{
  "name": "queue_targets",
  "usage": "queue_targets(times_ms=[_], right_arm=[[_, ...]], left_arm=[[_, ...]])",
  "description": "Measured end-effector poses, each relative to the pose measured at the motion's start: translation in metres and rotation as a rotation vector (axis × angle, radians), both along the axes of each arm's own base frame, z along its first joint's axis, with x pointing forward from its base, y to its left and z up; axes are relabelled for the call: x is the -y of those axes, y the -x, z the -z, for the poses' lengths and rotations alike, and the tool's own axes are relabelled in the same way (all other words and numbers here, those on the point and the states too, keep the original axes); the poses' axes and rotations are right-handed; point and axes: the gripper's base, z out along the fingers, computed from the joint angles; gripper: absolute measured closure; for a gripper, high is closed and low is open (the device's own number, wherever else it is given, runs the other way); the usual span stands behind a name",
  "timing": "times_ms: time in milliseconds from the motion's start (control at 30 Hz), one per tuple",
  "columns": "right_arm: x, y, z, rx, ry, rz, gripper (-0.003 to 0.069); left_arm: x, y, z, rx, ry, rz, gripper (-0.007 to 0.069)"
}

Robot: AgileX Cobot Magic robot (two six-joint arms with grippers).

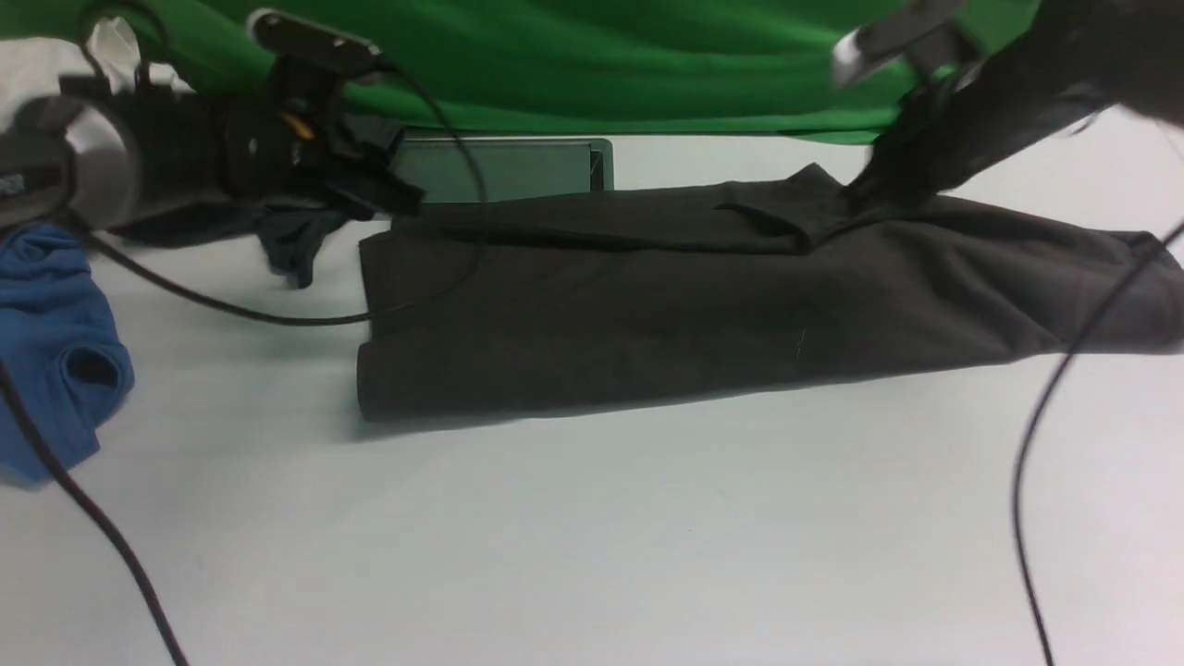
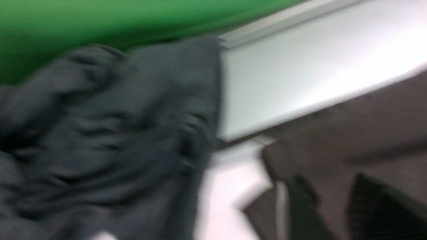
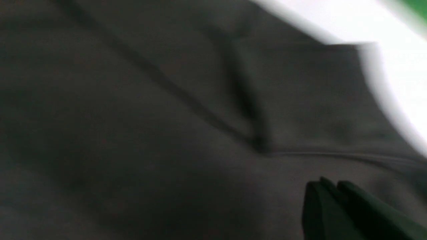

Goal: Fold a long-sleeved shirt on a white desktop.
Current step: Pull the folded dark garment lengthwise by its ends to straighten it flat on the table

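The long-sleeved shirt (image 1: 703, 296), dark brownish-black, lies folded into a long band across the white desktop (image 1: 592, 536). My left gripper (image 1: 375, 196) hovers at the shirt's far left corner. In the left wrist view the left gripper (image 2: 328, 180) has its dark fingers (image 2: 300, 206) apart over the shirt (image 2: 367, 126). My right gripper (image 1: 865, 190) moves above the shirt's far edge, beside a raised peak of cloth. In the right wrist view the right gripper (image 3: 328, 185) is shut, its tips above the shirt (image 3: 166, 133). No pinched cloth shows between them.
A blue garment (image 1: 55, 342) lies at the left edge. A slate-grey garment (image 1: 296, 245) is bunched under the left arm, also seen in the left wrist view (image 2: 100, 140). A grey box (image 1: 499, 166) stands at the back. Black cables (image 1: 1064, 416) hang over the table.
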Motion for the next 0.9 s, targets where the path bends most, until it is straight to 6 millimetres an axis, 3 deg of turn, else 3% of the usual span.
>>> queue_targets(times_ms=[67,100,133,267,400,700,800,900], right_arm=[[-0.003,-0.006,0.018,-0.042,-0.001,-0.010,0.0640],[-0.003,-0.007,0.020,-0.046,0.001,-0.012,0.0640],[-0.004,-0.012,0.033,-0.073,0.006,-0.020,0.0643],[-0.006,-0.024,0.049,-0.093,0.001,-0.024,0.0643],[-0.009,-0.034,0.054,-0.082,-0.014,-0.019,0.0643],[-0.016,-0.059,0.064,-0.005,-0.091,0.019,0.0643],[-0.015,-0.073,0.068,0.112,-0.099,0.061,0.0643],[-0.010,-0.092,0.074,0.351,-0.100,0.146,0.0643]], left_arm=[[0.024,0.012,0.000,-0.058,-0.003,0.085,0.0576],[0.026,0.013,0.002,-0.067,-0.002,0.097,0.0581],[0.046,0.023,0.010,-0.107,0.007,0.170,0.0601],[0.078,0.045,0.043,-0.226,0.022,0.275,0.0606],[0.083,0.046,0.065,-0.279,0.021,0.279,0.0606],[0.083,0.041,0.071,-0.258,0.011,0.274,0.0606],[0.083,0.040,0.071,-0.253,0.011,0.272,0.0606],[0.083,0.039,0.071,-0.252,0.008,0.274,0.0606]])
